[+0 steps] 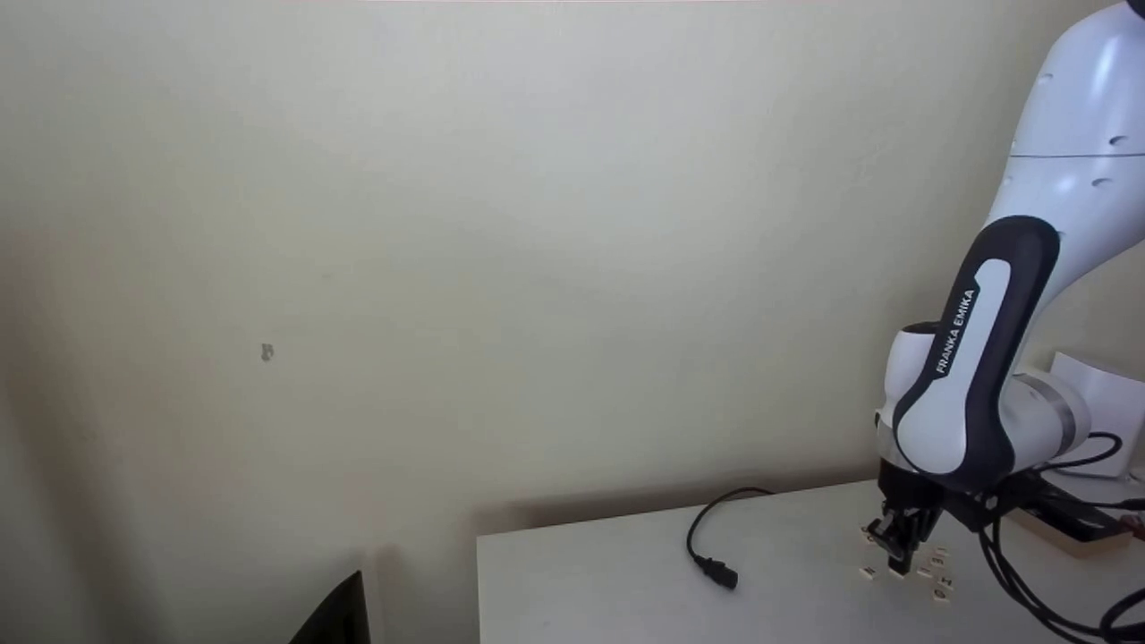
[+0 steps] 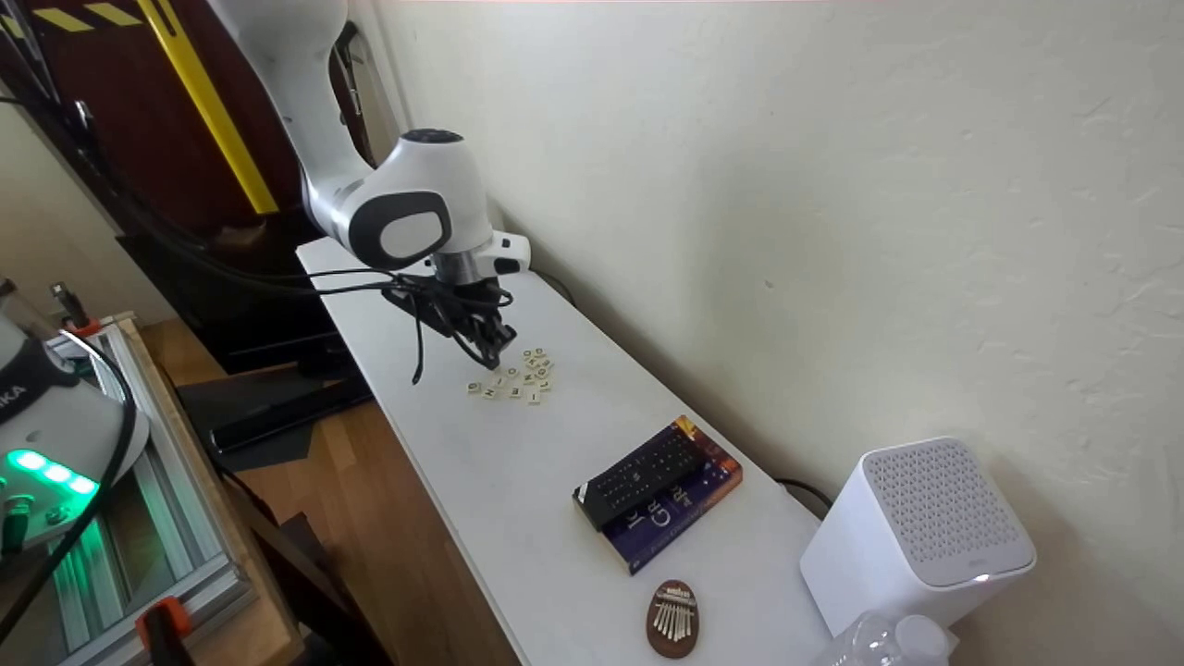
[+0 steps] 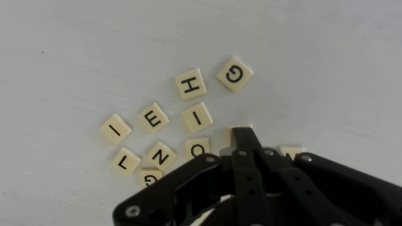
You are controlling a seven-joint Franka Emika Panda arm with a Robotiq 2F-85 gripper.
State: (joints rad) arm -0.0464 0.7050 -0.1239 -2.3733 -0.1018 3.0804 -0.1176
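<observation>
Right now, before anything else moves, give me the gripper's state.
Gripper: closed, nothing visibly held; whether it touches the letter tile it partly hides in the wrist view cannot be told.

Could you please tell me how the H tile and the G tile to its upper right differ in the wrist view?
The H tile is only slightly turned in the picture, while the G tile sits corner-up, like a diamond. The H tile lies close above an I tile; the G tile lies farther out, toward the upper right. Both are cream squares of similar size, lying letter-up with black print.
</observation>
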